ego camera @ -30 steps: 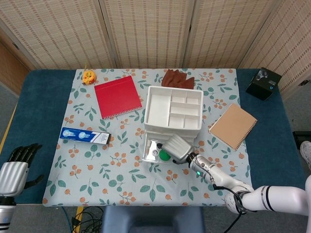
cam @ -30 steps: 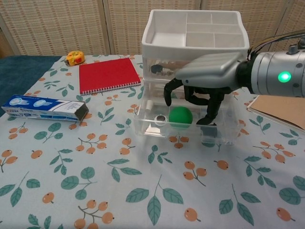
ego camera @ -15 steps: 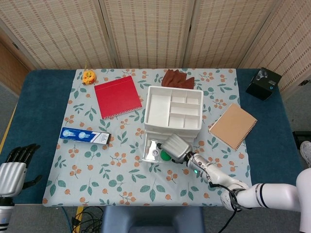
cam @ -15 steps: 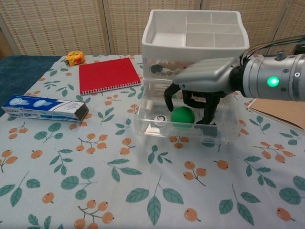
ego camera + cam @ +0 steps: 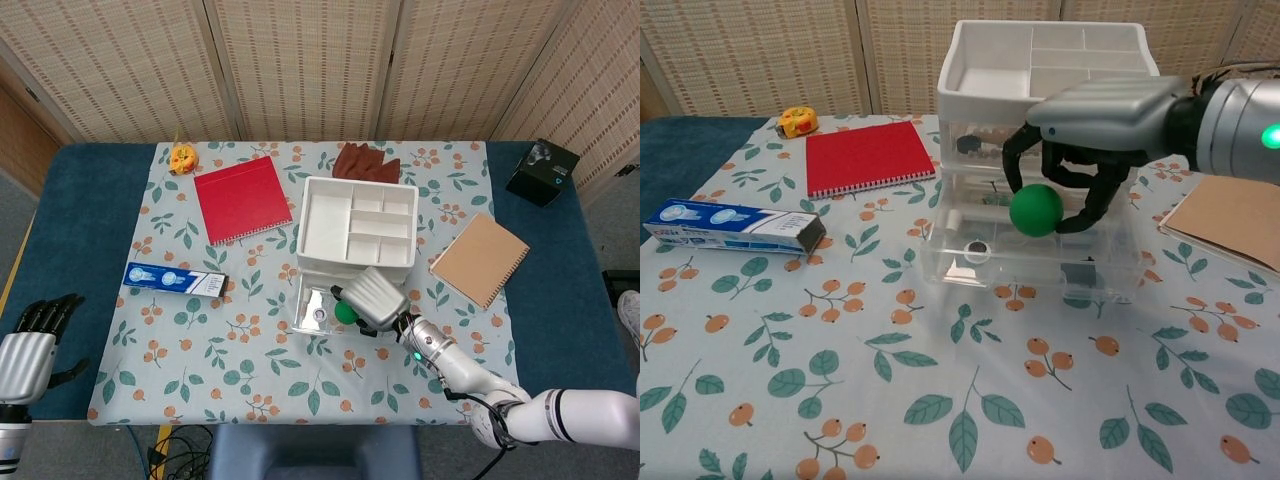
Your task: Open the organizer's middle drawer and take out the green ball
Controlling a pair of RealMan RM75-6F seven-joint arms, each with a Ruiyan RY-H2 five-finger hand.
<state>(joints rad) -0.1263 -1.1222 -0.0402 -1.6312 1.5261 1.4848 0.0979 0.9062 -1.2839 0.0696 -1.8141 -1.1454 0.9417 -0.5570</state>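
The white organizer (image 5: 1050, 75) (image 5: 355, 228) stands mid-table with its clear middle drawer (image 5: 1030, 262) (image 5: 312, 308) pulled out toward me. My right hand (image 5: 1090, 130) (image 5: 374, 298) holds the green ball (image 5: 1036, 210) (image 5: 345, 312) between its dark fingers, lifted above the open drawer. A small round dark item (image 5: 980, 246) and a black piece (image 5: 1077, 272) still lie in the drawer. My left hand (image 5: 32, 345) hangs open over the table's blue left end, showing only in the head view.
A red notebook (image 5: 867, 156), a blue toothpaste box (image 5: 732, 227) and a yellow tape measure (image 5: 797, 121) lie to the left. A tan notebook (image 5: 479, 258) lies right of the organizer, a brown cloth (image 5: 365, 161) behind it, a black box (image 5: 541, 171) at the far right.
My right hand closed its fingers around the green ball in the drawer and raised it out, above the drawer. The left hand stayed still.
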